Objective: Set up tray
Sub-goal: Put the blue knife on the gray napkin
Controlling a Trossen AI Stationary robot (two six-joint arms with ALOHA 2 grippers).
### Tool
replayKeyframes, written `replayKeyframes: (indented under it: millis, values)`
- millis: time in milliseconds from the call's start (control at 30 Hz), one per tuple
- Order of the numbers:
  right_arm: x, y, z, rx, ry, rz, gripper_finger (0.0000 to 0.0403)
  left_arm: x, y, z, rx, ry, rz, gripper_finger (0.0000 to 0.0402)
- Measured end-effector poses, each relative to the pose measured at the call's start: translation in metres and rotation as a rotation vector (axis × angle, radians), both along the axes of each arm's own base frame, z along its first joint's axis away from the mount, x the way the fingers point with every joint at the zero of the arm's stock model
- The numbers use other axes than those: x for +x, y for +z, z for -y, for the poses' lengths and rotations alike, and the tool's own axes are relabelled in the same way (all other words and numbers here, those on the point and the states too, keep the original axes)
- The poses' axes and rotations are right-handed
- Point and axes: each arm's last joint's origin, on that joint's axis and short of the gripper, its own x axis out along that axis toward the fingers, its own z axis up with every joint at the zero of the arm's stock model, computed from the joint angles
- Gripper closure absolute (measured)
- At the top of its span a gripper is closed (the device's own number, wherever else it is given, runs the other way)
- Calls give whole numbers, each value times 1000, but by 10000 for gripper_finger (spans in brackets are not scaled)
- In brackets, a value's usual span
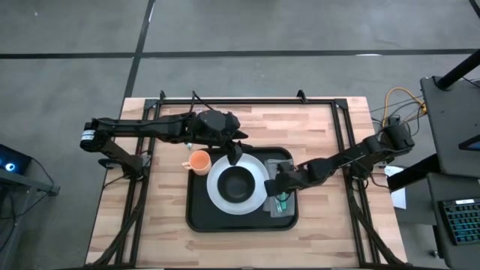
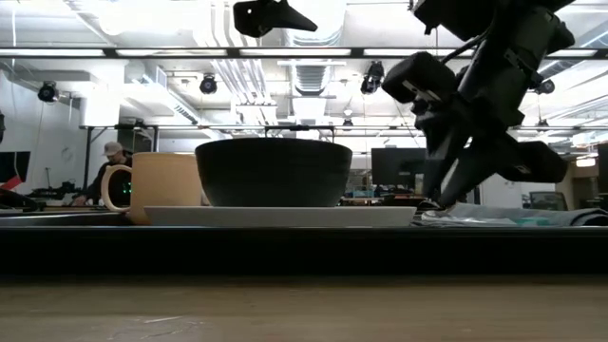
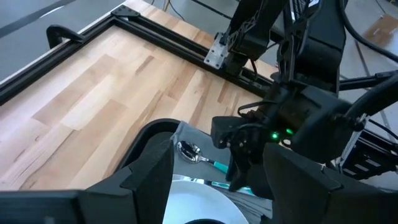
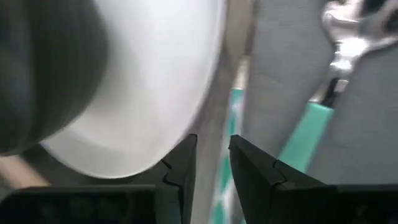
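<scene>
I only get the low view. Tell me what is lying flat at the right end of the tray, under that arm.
Observer: A grey napkin lies in the tray beside the white plate, with teal-handled cutlery on it.
Operator: Say which arm that is.
Observer: The right gripper, low over the napkin.
Operator: Report the other one.
Observer: The left gripper hovers open and empty above the plate's far rim.

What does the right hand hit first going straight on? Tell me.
Probably the teal-handled cutlery on the grey napkin beside the white plate. The right hand points down at it with a narrow gap; depth is unclear.
</scene>
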Motion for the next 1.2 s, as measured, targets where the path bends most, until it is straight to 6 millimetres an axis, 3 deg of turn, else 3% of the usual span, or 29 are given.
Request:
replayKeyframes:
  millis: [467,667,933,1200]
  values:
    - [16,-16,-6,-66,5,-185,317,-14,5,1,-3,-11,-38,175]
    - [21,-11,-7,-92,58,-187,311,-16,8,1,10,-22,-30,175]
    - [24,-4,-10,-92,63,-164,386,-17,8,1,9,-28,-30,175]
    - [22,-6,-10,-77,34,-172,394,-17,8,2,2,-42,-29,175]
